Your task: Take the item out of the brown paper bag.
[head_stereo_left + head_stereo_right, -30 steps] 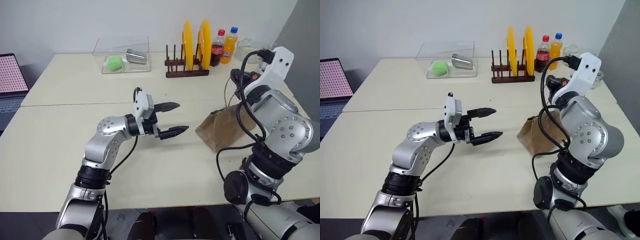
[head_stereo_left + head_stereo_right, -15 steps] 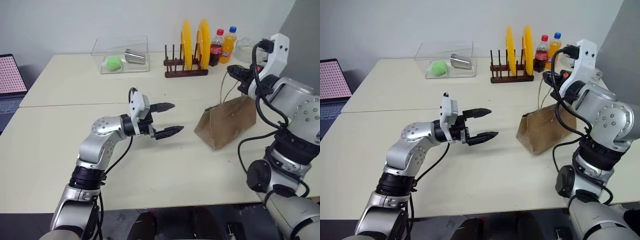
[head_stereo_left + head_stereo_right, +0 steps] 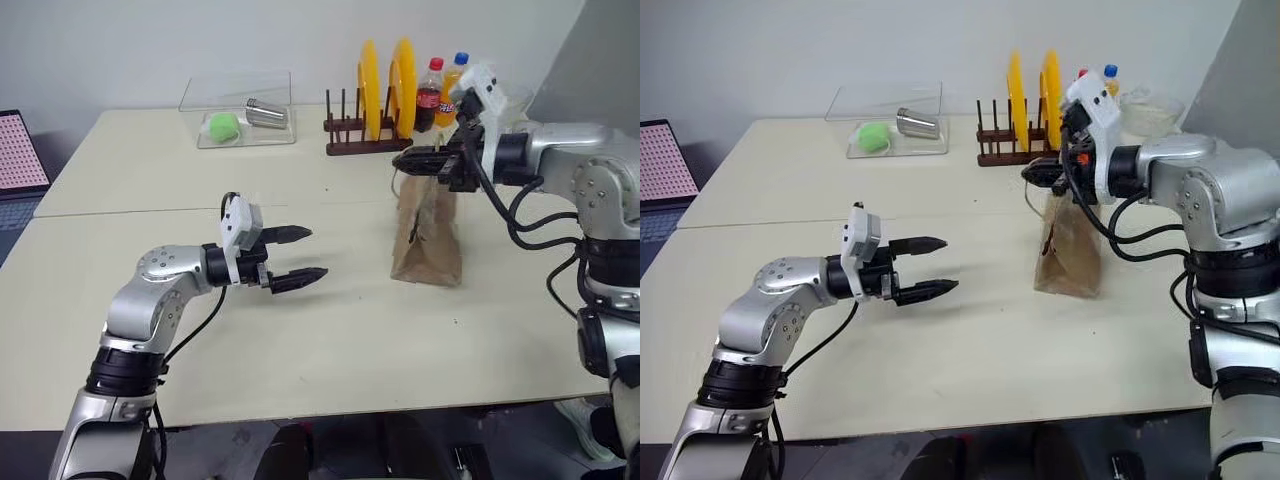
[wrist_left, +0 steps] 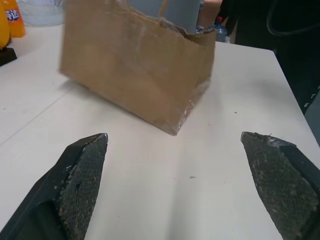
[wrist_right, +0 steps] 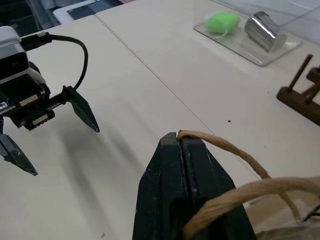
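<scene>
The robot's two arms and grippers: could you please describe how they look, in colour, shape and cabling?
Both arms are silver-grey metal with rounded joint housings and black collars between segments. Loose black cables loop along each. The left gripper has a white block at the wrist and two black, pointed fingers with rough textured inner pads. The right gripper carries the same white wrist block and black tapered fingers.

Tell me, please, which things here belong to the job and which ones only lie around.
Job:
- brown paper bag, handle pinched by right gripper
- left gripper, jaws open

Only around:
- plate rack with yellow plates
- two bottles
- clear tray, green ball, metal cup
- laptop
</scene>
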